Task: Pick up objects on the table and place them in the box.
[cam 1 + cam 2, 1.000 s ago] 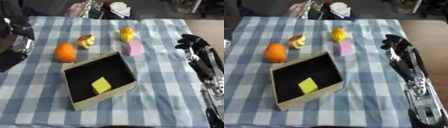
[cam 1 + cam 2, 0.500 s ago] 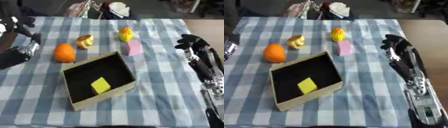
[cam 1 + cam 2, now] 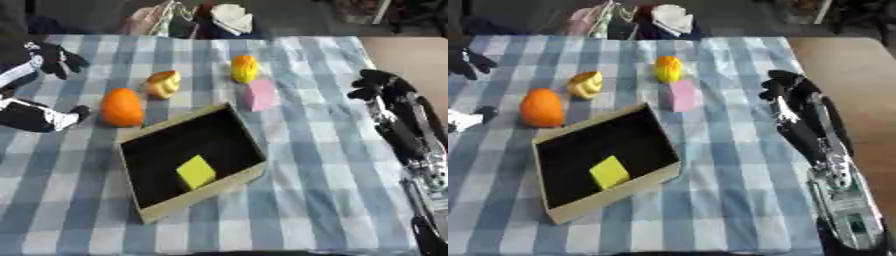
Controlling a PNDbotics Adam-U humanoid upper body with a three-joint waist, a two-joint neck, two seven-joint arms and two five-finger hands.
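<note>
1. Currently your box (image 3: 157,200) sits at frame centre on the checked tabletop (image 3: 306,200), turned askew, cardboard walls, dark inside.
2. One yellow block (image 3: 196,171) is already in the box, lying on its floor toward the lower right.
3. Four things are outside the box, all on its upper side:
   - orange (image 3: 121,107), upper left of the box, just beside its far left corner.
   - yellow-brown rounded item (image 3: 164,83), up and right of the orange, close to it; you can't make out what it is.
   - small yellow item (image 3: 245,68), further right, upper centre of frame.
   - pink block (image 3: 260,94), just below the small yellow item and near the box's far corner, apart from it.
4. Your left hand (image 3: 52,57) is at the upper left edge of frame, over the cloth, left of the orange and apart from it. Fingers look spread and it grasps nothing.
5. Your right hand (image 3: 791,90) is at the right side of frame, above the tabletop edge, well apart from the pink block. Fingers are open, nothing between them.
6. Clutter sits past the tabletop's far edge, top centre; too blurred to identify.
</note>
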